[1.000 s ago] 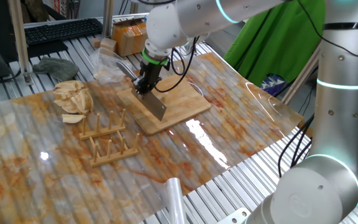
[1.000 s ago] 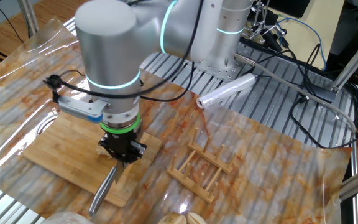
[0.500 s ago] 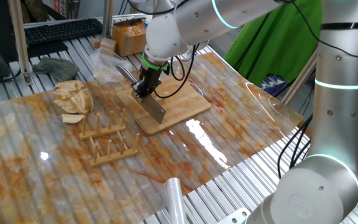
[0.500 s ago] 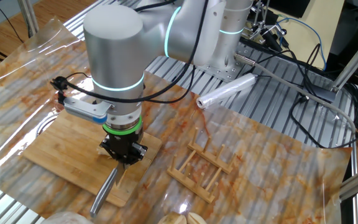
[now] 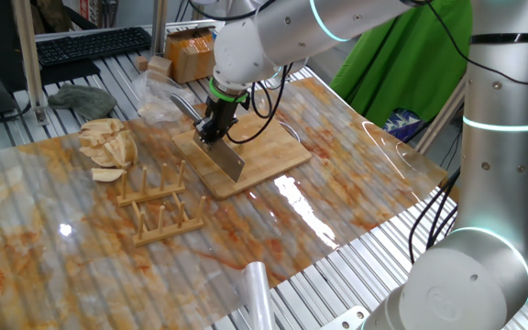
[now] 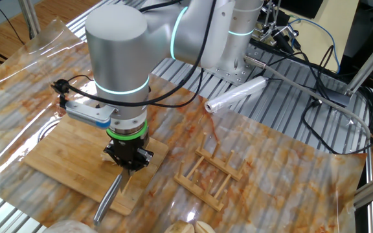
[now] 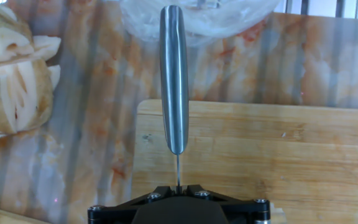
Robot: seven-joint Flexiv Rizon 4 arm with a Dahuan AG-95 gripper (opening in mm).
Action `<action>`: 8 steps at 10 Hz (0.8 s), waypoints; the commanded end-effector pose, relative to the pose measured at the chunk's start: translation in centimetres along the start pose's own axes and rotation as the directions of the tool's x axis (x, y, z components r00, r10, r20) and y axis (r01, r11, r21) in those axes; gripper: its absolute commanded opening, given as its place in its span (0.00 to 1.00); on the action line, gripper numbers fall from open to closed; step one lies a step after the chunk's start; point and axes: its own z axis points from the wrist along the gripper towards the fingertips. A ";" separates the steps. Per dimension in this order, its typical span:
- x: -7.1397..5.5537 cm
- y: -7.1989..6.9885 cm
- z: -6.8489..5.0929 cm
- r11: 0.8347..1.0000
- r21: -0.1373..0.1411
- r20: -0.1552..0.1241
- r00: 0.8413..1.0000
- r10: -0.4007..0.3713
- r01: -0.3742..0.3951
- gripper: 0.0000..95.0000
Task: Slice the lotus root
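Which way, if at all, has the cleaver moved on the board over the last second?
No. The cleaver sits at the same spot, its blade over the same edge of the cutting board.

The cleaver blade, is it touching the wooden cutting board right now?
Touching. One fixed view shows the cleaver, held in the gripper, with its blade edge resting on the cutting board, no gap visible.

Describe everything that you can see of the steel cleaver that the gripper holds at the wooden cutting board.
The cleaver looks all steel: a broad, rectangular grey blade and a rounded, shiny handle. The black gripper is shut on the blade's top edge. The blade stands vertical, and its lower edge seems to rest on the pale wooden cutting board. The handle lies level and reaches out past the board's edge.
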 end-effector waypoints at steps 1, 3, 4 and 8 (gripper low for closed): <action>-0.1 0.0 0.3 1.000 0.000 0.000 1.000 0.001 -0.001 0.00; -0.5 -0.5 -0.5 1.000 0.001 -0.011 1.000 -0.008 0.008 0.00; -0.7 -0.9 -0.9 1.000 -0.002 -0.026 1.000 -0.013 0.013 0.00; -1.2 -2.0 -2.2 1.000 -0.026 -0.034 0.999 -0.003 0.002 0.00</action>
